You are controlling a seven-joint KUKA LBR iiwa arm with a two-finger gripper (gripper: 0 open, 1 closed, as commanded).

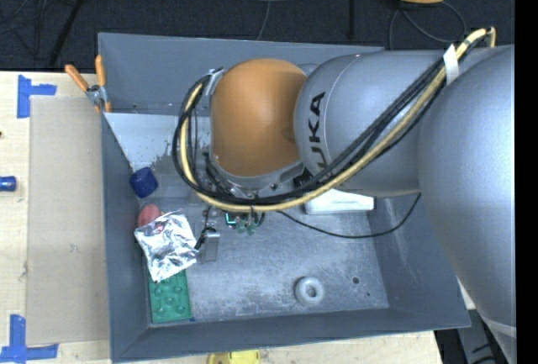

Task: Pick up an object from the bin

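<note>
tool (208, 241) stood near the bin's (252, 291) left wall; whether open or closed could not be told. crumpled foil wrapper (168, 243) lay just beside it, toward that wall, partly over a green studded plate (171, 300).

Shows arm (395, 127) reaching into bin (252, 51) from the right, orange cover (252, 114) over the bin's middle. Shows end effector (208, 246) low in the left half, just beside foil (171, 243); contact unclear. Finds the crumpled foil overlapping the top of green plate (171, 299) by the left wall. Has pink lump (148, 213) just above the foil, blue cap (144, 182) above that. Places grey ring (309, 290) well apart near the front wall, white block (340, 203) under the arm.
</note>
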